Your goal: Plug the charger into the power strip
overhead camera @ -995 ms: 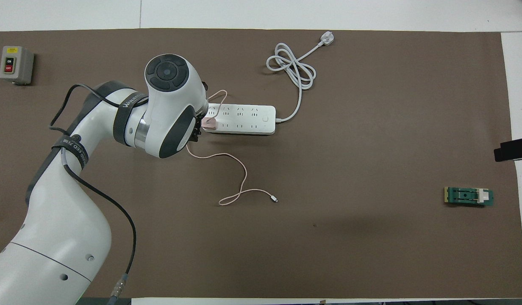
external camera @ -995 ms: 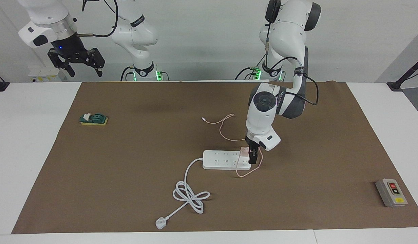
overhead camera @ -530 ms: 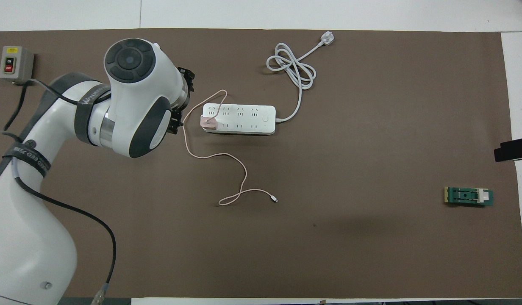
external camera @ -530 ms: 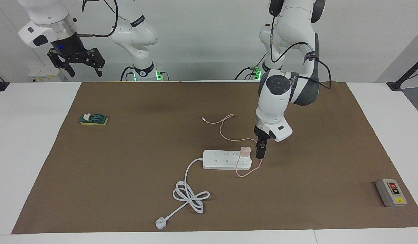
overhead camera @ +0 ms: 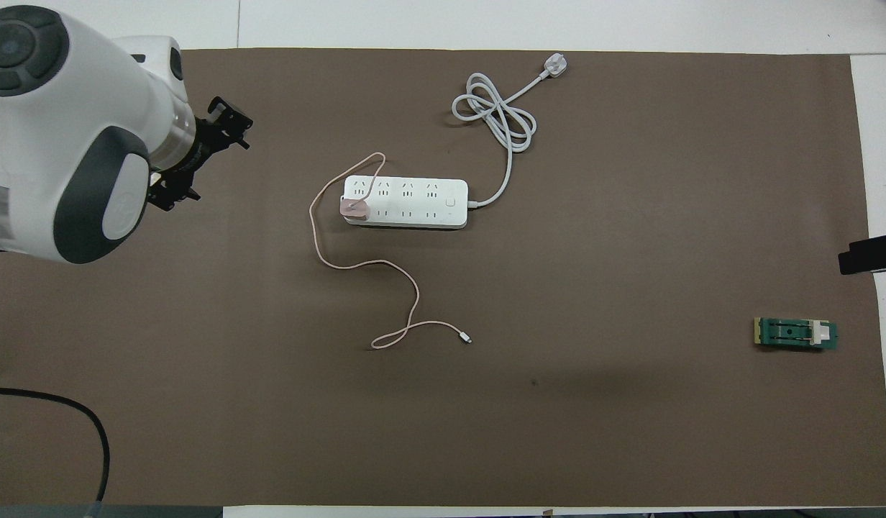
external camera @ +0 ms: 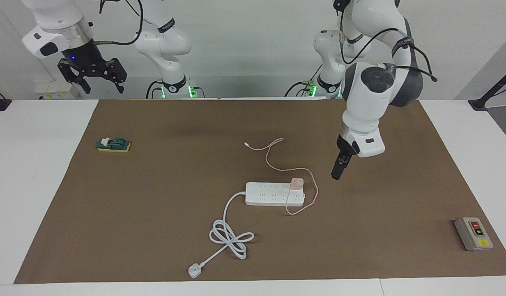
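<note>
Charger [external camera: 297, 183] sits plugged into the end socket of the power strip [external camera: 273, 194] on the left arm's side, and I see its pink cable [overhead camera: 414, 302] looping over the brown mat [external camera: 154, 205] on the side of the strip nearer the robots. My left gripper [external camera: 336, 172] hangs in the air over bare mat toward the left arm's end of the surface, apart from the strip, fingers spread and empty. My right gripper [external camera: 97, 80] waits raised by its base with fingers open on nothing, while the strip's white cord [external camera: 230, 234] coils farther from the robots, ending in a three-pin plug [external camera: 194, 270].
</note>
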You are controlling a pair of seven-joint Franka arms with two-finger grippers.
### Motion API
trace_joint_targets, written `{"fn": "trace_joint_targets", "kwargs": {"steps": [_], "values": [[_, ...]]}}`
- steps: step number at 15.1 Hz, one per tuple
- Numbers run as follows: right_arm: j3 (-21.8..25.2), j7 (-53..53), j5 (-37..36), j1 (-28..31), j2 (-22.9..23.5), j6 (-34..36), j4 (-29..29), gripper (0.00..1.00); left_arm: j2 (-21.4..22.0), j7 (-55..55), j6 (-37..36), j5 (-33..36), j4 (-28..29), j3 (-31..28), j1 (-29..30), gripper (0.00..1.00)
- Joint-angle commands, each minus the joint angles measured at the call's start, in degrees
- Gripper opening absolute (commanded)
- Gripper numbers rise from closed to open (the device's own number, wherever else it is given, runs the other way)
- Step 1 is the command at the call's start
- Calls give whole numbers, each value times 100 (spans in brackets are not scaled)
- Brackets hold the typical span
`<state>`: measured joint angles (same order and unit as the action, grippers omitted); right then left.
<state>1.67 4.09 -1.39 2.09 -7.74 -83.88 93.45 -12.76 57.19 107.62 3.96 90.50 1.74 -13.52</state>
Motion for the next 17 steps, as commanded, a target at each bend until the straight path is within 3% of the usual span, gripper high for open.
{"fn": "trace_joint_targets", "kwargs": {"steps": [1, 5, 11, 14, 17], "values": [[-17, 171, -90, 64, -140, 12, 147, 100, 291, -891, -328, -79, 20, 20, 226, 100], [-17, 162, -81, 64, -140, 12, 147, 100, 651, -2594, -820, -88, 46, 11, 542, 100], [-17, 162, -81, 64, -140, 12, 147, 100, 1485, -4020, -1471, -88, 414, 11, 1166, 100], [-17, 171, -81, 64, -140, 12, 147, 100, 1846, -4251, -1708, -88, 582, 11, 1298, 100], [-17, 162, -81, 64, -140, 12, 147, 100, 1839, -4225, -1543, -88, 521, 20, 1247, 100]]}}
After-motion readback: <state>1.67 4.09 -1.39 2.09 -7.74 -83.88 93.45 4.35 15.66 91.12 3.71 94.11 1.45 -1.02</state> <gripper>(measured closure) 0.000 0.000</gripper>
